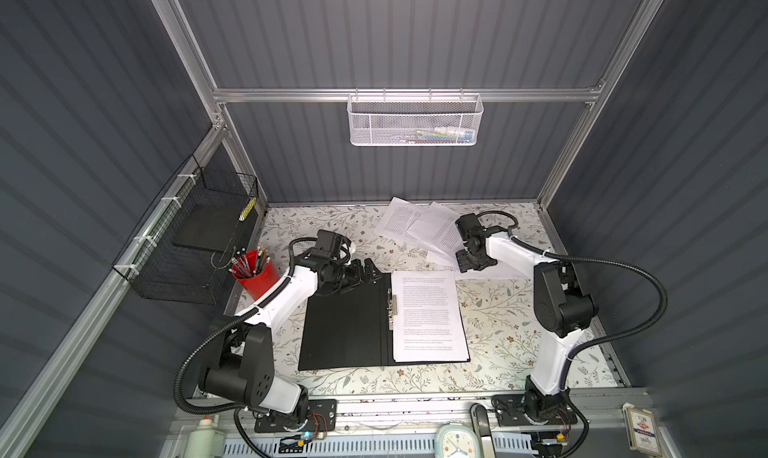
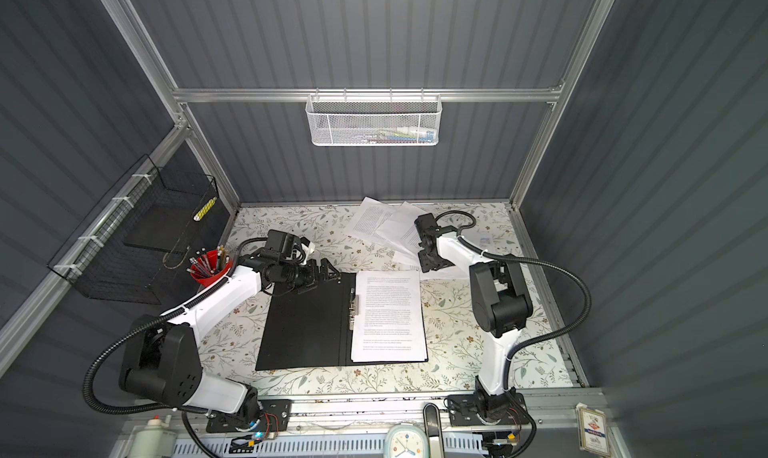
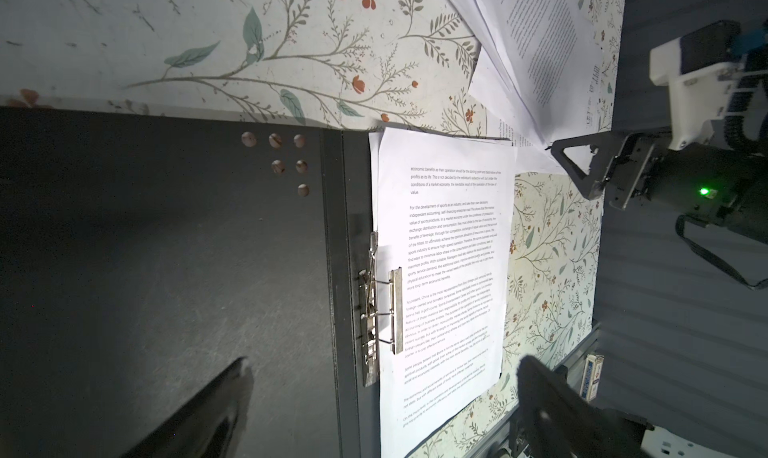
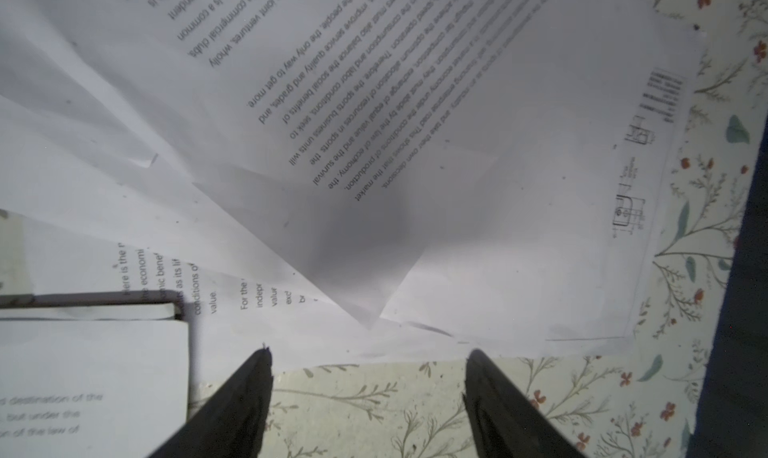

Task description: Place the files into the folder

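Note:
The folder (image 1: 345,323) (image 2: 303,323) (image 3: 166,248) lies open on the table, black inside up. A printed sheet (image 1: 428,314) (image 2: 388,314) (image 3: 449,268) rests on its right half beside the metal clip (image 1: 392,306) (image 3: 382,306). More files (image 1: 415,223) (image 2: 374,223) (image 4: 415,123) lie fanned and overlapping at the far right. My left gripper (image 1: 370,271) (image 2: 326,271) (image 3: 384,362) hangs open over the folder's far left corner. My right gripper (image 1: 467,266) (image 2: 430,264) (image 4: 370,352) is open with its tips at the near edge of the loose files, and nothing sits between them.
A red cup of pens (image 1: 253,268) stands left of the folder. A black wire basket (image 1: 187,248) hangs on the left wall and a white mesh basket (image 1: 415,119) on the back rail. A clock (image 1: 451,439), a bottle (image 1: 203,435) and a card box (image 1: 642,431) sit along the front rail.

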